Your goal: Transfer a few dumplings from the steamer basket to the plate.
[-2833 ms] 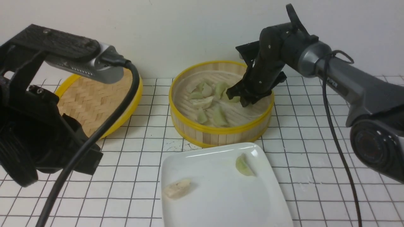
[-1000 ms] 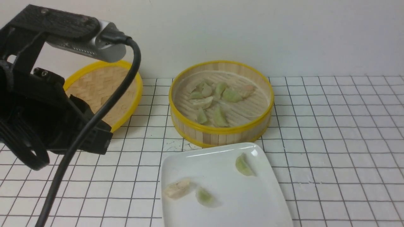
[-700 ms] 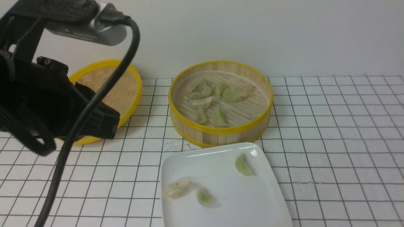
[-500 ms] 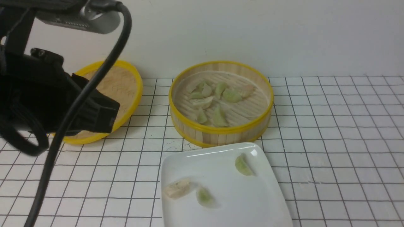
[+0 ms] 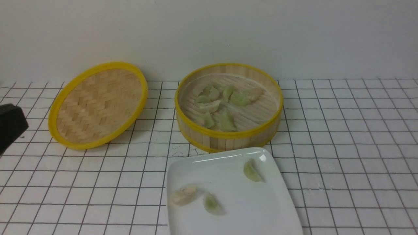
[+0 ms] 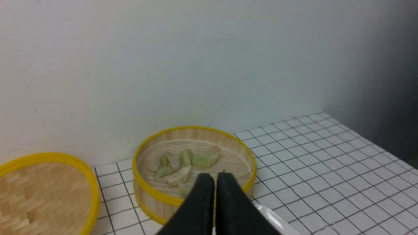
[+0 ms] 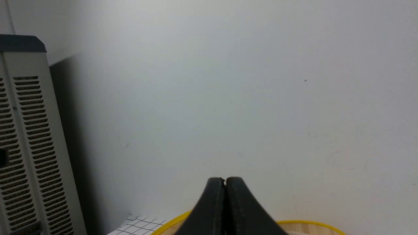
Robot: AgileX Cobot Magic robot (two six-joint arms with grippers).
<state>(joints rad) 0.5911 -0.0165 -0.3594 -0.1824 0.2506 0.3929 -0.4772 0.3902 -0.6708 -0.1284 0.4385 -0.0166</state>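
The steamer basket [image 5: 179,112] stands at the back middle and holds several dumplings [image 5: 225,99], mostly pale green. In front of it lies the white plate [image 5: 258,212] with three dumplings: a beige one [image 5: 183,195], a green one [image 5: 213,204] beside it, and another green one [image 5: 252,171] nearer the basket. My left gripper [image 6: 215,176] is shut and empty, hanging short of the basket [image 6: 143,192] and to the left of the plate. My right gripper [image 7: 224,179] is shut and empty, raised and facing the wall. It is out of the front view.
The shallow woven lid [image 5: 98,104] leans at the back left, also in the left wrist view [image 6: 42,195]. A black part of my left arm [image 5: 11,125] shows at the left edge. A grey vented cabinet [image 7: 26,147] stands beside the wall. The table is white with a black grid.
My left arm has drawn back to the left and almost out of the front view, uncovering the lid. My right arm left the basket earlier, and a third dumpling now lies on the plate.
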